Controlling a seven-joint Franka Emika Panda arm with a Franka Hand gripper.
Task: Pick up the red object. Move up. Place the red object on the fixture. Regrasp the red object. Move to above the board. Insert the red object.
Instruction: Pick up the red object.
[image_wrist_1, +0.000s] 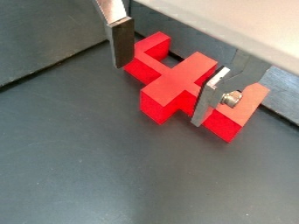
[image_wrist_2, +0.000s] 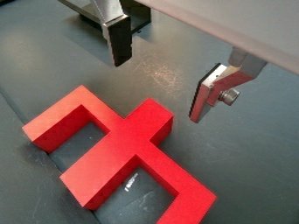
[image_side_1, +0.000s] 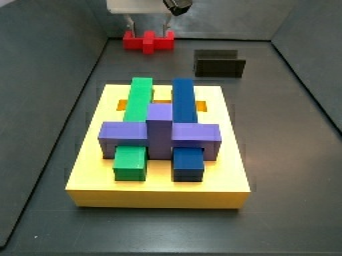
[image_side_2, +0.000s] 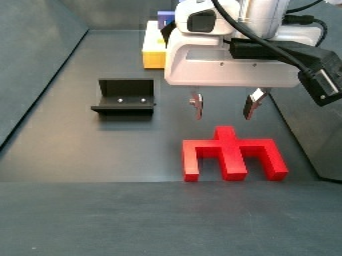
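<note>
Gripper (image_side_2: 223, 105) hangs open above the red object (image_side_2: 234, 156), fingers spread wide, nothing between them. In a wrist view the silver finger plates (image_wrist_2: 117, 39) sit clear of the red object (image_wrist_2: 122, 154), which lies flat on the dark floor. In another wrist view the red object (image_wrist_1: 176, 83) lies between the two fingers, contact not determinable. The fixture (image_side_2: 123, 97) stands empty, well apart. The yellow board (image_side_1: 163, 150) carries green, blue and purple blocks.

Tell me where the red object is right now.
The red object lies flat on the dark floor, directly below the open gripper; in a side view it sits beyond the board, apart from the fixture.
</note>
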